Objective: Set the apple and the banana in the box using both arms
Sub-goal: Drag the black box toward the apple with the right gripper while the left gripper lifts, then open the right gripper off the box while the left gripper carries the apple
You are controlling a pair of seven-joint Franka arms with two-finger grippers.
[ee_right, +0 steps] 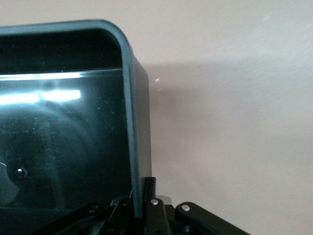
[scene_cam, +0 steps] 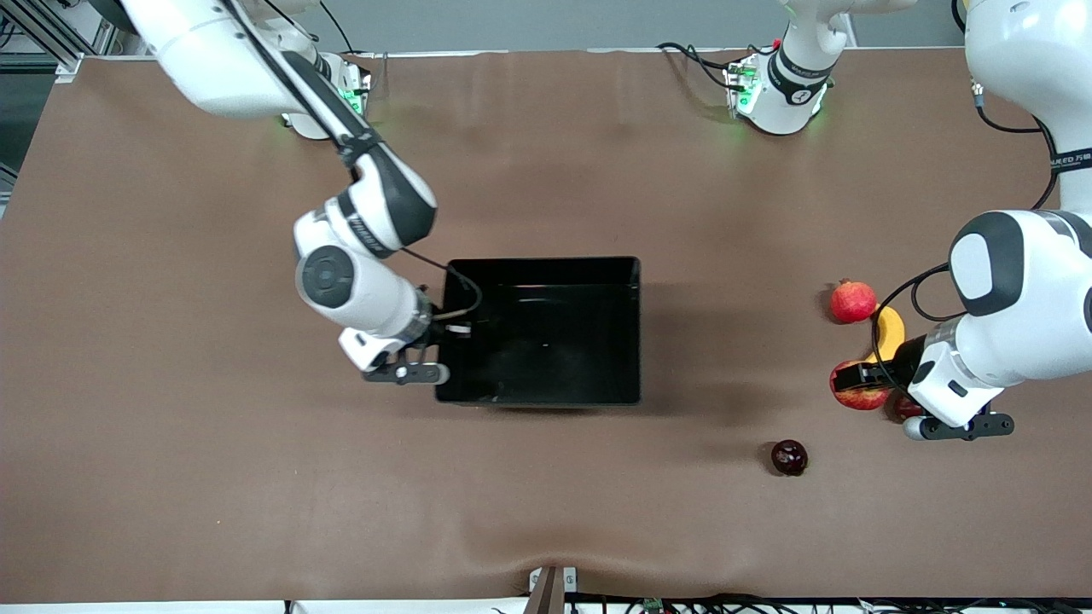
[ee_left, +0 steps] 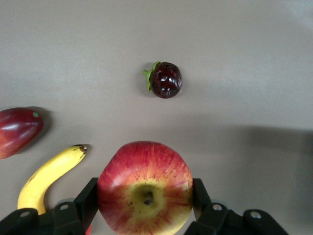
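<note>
The counter (scene_cam: pixel 256 477) is covered edge to edge in a matte brown sheet that ripples slightly along the edge nearest the front camera. A pale grey wall runs along the edge where the two arm bases stand with green lights glowing. Cables trail from the bases, and more cables and a small bracket sit at the edge nearest the camera.

The left hand (ee_left: pixel 146 196) is at the left arm's end of the counter, its fingers (ee_left: pixel 85 198) closed against both sides of the apple (ee_left: pixel 145 188), which fills the gap between them with its dimpled yellow stem end facing the wrist camera. The apple is held well clear of the sheet. The banana (ee_left: pixel 46 176) lies below this hand, its dark tip pointing toward the apple without touching it. A red pomegranate (scene_cam: pixel 852 301) lies near the banana, farther from the front camera than the hand. A dark purple round fruit (ee_left: pixel 166 80) with a green stem sits apart from the hand, nearer to the front camera.

The right hand (ee_right: pixel 142 205) is shut on the rim of the box (scene_cam: pixel 627 333), gripping the wall at the right arm's end, near the corner closest to the front camera. The box is glossy black, sits mid-counter, well apart from the left hand, and its floor mirrors overhead lights.
</note>
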